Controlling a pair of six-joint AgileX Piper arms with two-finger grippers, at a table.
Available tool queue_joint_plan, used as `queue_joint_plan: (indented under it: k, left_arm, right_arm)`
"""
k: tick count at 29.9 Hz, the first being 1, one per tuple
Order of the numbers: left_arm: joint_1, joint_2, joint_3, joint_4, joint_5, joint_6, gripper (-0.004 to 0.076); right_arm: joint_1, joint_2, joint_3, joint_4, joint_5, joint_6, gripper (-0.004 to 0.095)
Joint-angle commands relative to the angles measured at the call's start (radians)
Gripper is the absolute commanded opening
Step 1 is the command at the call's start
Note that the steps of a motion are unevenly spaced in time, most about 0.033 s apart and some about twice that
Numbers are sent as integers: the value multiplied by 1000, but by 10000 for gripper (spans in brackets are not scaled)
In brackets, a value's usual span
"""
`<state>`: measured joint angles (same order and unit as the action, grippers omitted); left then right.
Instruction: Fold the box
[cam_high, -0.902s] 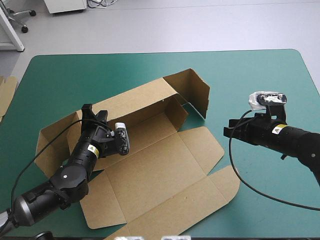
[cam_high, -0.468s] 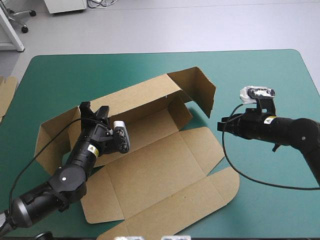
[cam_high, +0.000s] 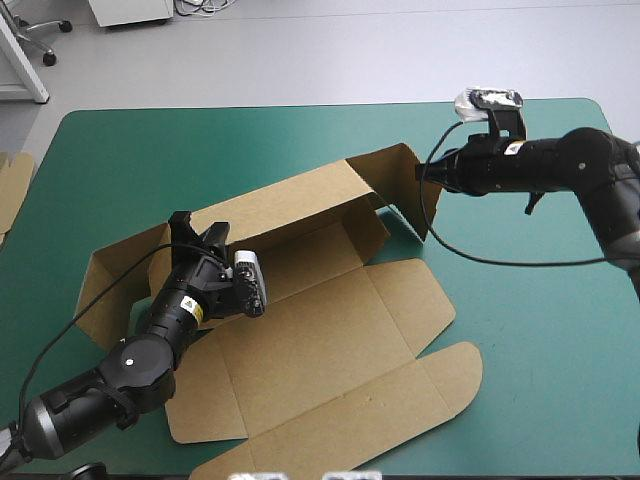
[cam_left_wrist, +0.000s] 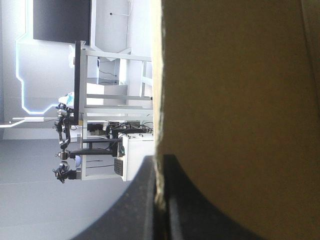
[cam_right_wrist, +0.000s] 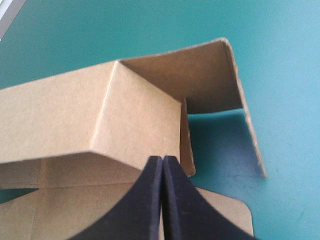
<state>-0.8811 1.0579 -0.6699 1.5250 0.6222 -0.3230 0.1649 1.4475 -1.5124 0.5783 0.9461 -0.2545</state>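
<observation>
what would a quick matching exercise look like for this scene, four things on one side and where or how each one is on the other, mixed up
Things:
1. left gripper
2. right gripper
3. box's lid panel
4. spare board

States:
a. shut, nothing between its fingers
b. lying flat on the near side of the teal-green cover
c. at that cover's left edge
d. shut on the box's raised far wall

Pairs: 1-d, 2-a, 3-b, 4-c
</observation>
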Motion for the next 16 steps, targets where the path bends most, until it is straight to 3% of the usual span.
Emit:
queue_joint_plan:
  k: [1,16]
  left_arm:
    - [-7,-32,-29,39,13,-7,-15]
    - [-7,-34,-29,-6,27,-7,-15]
  right_arm:
    - [-9,60,-136,18,-13,13,-31]
    - [-7,406,-558,17,109,68,-26]
